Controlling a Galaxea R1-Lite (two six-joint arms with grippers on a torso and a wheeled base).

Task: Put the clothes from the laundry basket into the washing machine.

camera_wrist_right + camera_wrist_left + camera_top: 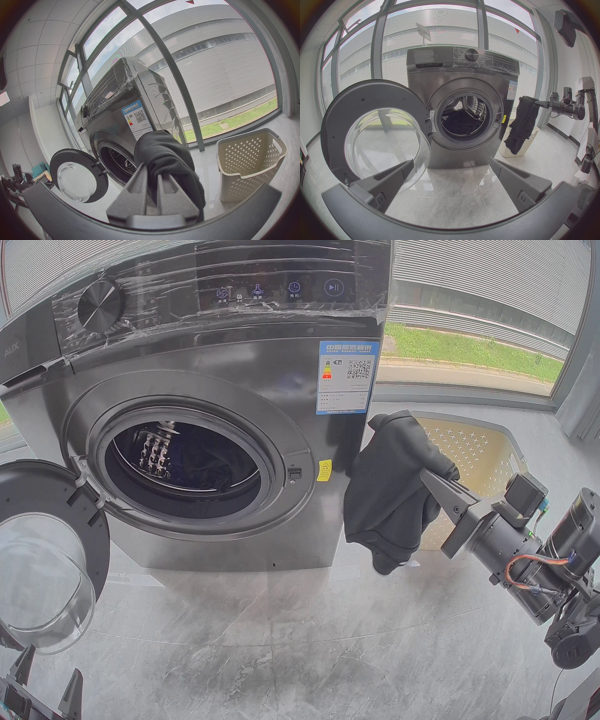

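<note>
Hanging from the closed jaws of the right gripper [439, 481], a dark garment [387, 490] is held in the air beside the right front corner of the washing machine [250, 359], in front of the laundry basket [484, 427]. The cloth is pinched at a bunched fold near its top, and the rest droops in loose folds below. It is judged to be soft, limp and light, likely to swing and trail when carried. A hold near the middle of the bunch would be preferred, so that less cloth dangles. The left gripper [450, 170] is kept low in front of the machine, its jaws spread apart and empty.

The round opening [187, 459] is uncovered, and some dark cloth can be made out inside the drum. The door [47, 552] is swung wide to the left of the opening, near the left gripper. Between the garment and the opening lies the machine's front panel with its latch [294, 474]. The hanging hem could be caught on the lower rim unless it is lifted across first.
</note>
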